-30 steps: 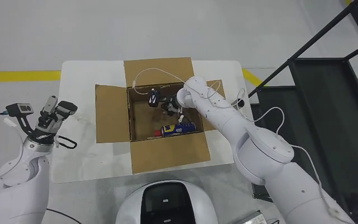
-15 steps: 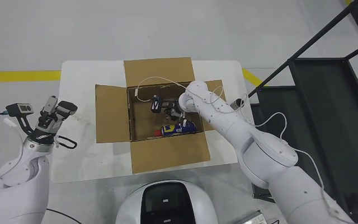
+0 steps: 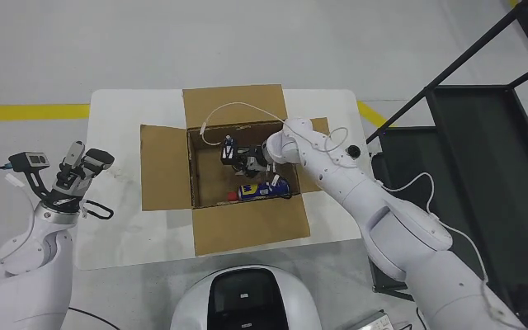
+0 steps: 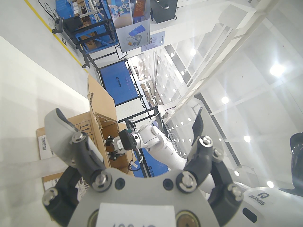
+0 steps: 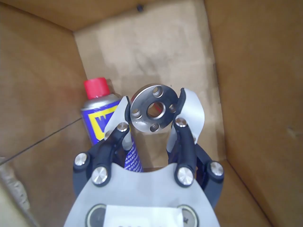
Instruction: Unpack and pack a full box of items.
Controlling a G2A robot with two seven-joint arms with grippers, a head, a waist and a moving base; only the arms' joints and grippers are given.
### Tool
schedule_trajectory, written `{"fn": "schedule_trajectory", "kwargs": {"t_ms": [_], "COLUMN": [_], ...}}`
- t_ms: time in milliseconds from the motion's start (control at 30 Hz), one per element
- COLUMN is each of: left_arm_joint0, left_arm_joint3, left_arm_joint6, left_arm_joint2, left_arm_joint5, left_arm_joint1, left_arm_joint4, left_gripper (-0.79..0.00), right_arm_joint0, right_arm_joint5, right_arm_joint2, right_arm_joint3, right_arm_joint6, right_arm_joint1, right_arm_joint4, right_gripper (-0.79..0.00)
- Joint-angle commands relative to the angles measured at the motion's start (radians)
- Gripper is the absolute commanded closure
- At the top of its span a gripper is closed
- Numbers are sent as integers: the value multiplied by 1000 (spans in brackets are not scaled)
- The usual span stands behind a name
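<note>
Over the last sec the R arm's elbow swung outward and its wrist shifted slightly, but the R gripper stayed inside the open brown cardboard box. It was clamped on the rim of a round steel flange w/ centre bore & bolt holes, held clear above the box floor. The blue-and-yellow spray can w/ red cap hadn't budged and lay on its side on the floor just beside the gripper. The L gripper was unchanged too: fingers spread, empty, parked by the white table edge, well apart from the box. Prob. meant the flange was secured and mid-transfer. Couldn't tell if it was going in or coming out.
</note>
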Motion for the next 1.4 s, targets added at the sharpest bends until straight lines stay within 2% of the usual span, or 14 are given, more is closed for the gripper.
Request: {"fn": "schedule_trajectory", "kwargs": {"t_ms": [0,367,567,1367], "left_arm_joint0": [0,0,0,0], "left_arm_joint3": [0,0,0,0], "left_arm_joint6": [0,0,0,0], "left_arm_joint2": [0,0,0,0], "left_arm_joint5": [0,0,0,0], "left_arm_joint1": [0,0,0,0], "left_arm_joint4": [0,0,0,0], "left_gripper": [-785,-785,-785,-785], "right_arm_joint0": [-16,-221,-324,-347], "right_arm_joint5": [-20,-37,-10,6], "right_arm_joint2": [31,260,352,371], "right_arm_joint3": [-49,-395,-520,-548], "right_arm_joint6": [1,63,109,106], "right_arm_joint1": [21,146,189,197], "right_arm_joint4": [5,88,118,137], "right_gripper": [0,0,0,0]}}
